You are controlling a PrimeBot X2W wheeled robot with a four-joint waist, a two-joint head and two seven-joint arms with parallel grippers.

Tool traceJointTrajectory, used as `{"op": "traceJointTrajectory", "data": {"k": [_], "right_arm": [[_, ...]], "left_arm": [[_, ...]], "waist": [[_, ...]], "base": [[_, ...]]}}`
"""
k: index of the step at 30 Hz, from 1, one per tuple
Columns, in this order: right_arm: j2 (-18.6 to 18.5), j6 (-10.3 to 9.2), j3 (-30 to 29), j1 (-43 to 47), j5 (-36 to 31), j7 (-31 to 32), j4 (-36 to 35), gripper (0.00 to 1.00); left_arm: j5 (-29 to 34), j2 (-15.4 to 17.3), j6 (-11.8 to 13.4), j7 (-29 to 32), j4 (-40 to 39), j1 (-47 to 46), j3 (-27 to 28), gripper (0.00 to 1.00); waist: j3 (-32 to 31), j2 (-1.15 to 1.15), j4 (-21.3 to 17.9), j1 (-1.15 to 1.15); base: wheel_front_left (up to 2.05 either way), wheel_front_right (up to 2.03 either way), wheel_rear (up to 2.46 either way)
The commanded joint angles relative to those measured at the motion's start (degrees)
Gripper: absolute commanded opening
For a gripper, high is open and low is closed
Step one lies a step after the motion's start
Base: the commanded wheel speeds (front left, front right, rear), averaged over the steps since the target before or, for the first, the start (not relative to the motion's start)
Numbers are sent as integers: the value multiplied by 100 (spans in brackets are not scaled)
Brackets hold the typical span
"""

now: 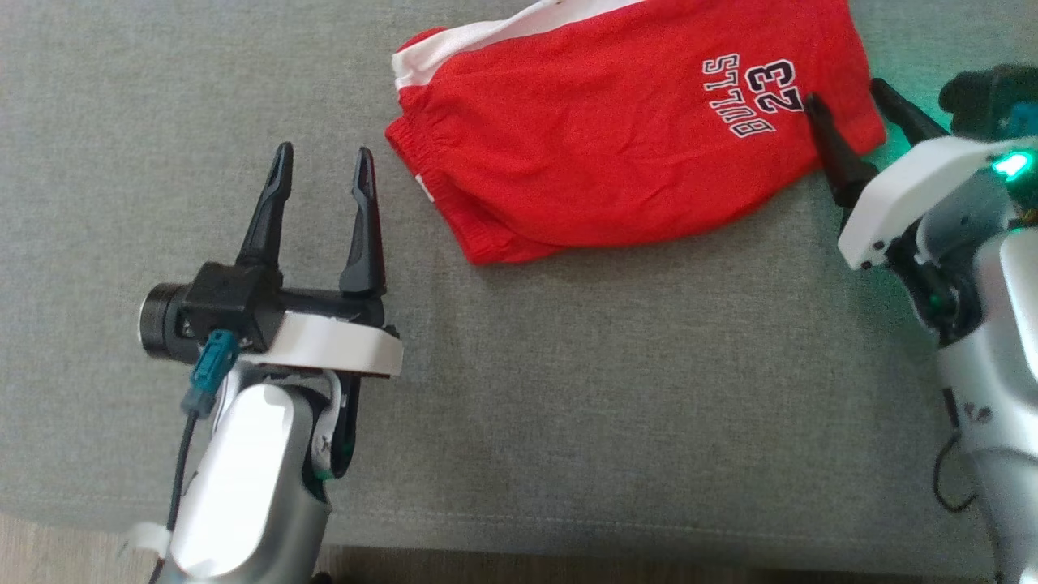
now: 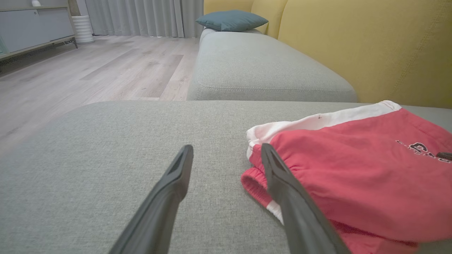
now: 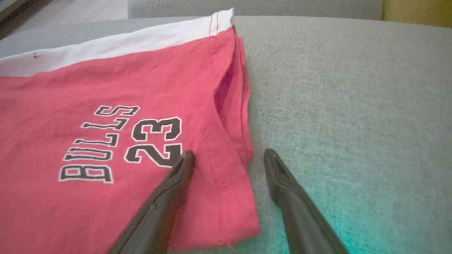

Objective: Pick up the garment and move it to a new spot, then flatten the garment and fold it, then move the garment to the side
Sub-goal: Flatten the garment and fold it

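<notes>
The garment [image 1: 616, 138] is a pair of red shorts with a white band and "BULLS 23" print, lying folded on the grey cushion at the upper middle. My left gripper [image 1: 322, 158] stands open just left of the waistband end, apart from the cloth; in the left wrist view the garment [image 2: 353, 176] lies to the right of the left gripper [image 2: 226, 150]. My right gripper [image 1: 843, 93] is open over the leg-hem corner: in the right wrist view one finger lies over the garment [image 3: 106, 148] and the other over bare cushion, with the right gripper [image 3: 227, 155] straddling the hem edge.
The grey cushion [image 1: 568, 389] stretches wide in front of the shorts, its front edge [image 1: 519, 539] near the bottom. A second grey seat [image 2: 261, 67], a teal pillow [image 2: 231, 19], the yellow backrest [image 2: 370, 46] and wooden floor [image 2: 88, 70] show beyond.
</notes>
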Motion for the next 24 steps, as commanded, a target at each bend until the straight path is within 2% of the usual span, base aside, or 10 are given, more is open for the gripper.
{"op": "traceJointTrajectory", "data": {"k": [1, 3, 4, 5, 6, 7, 12, 19, 24], "right_arm": [[-84, 21, 75, -151, 10, 301, 8, 100], [-25, 21, 79, -248, 55, 682, 183, 100], [4, 21, 74, -246, 92, 774, 214, 65], [42, 21, 68, -234, 159, 841, 224, 16], [42, 21, 68, -234, 159, 841, 224, 16], [56, 21, 71, -212, 190, 879, 220, 0], [199, 21, -25, 137, 377, 616, -32, 0], [421, 21, -388, 1205, 464, 1, -532, 0], [494, 21, -594, 1614, 498, -281, -600, 0]], "left_arm": [[71, 20, -32, -29, -137, -174, 187, 100], [90, -12, -50, -29, -105, -182, 201, 100], [95, -20, -55, -29, -100, -179, 209, 100], [104, -26, -59, -29, -95, -173, 220, 100], [104, -26, -59, -29, -95, -173, 220, 100], [115, -31, -62, -29, -91, -167, 231, 100], [164, -45, -92, -29, -53, -100, 283, 100], [204, -57, -147, -29, 54, 77, 278, 100], [207, -62, -168, -29, 98, 202, 263, 100]], "waist": [[37, 0, 63, 0], [15, 0, 84, 0], [0, 0, 82, 0], [-16, 0, 77, 0], [-16, 0, 77, 0], [-35, 0, 68, 0], [-212, 0, -14, 0], [-588, 0, -140, 0], [-756, 0, -194, 0]], "base": [[0, 0, 0], [0, 0, 0], [0, 0, 0], [0, 0, 0], [0, 0, 0], [0, 0, 0], [0, 0, 0], [0, 0, 0], [0, 0, 0]]}}
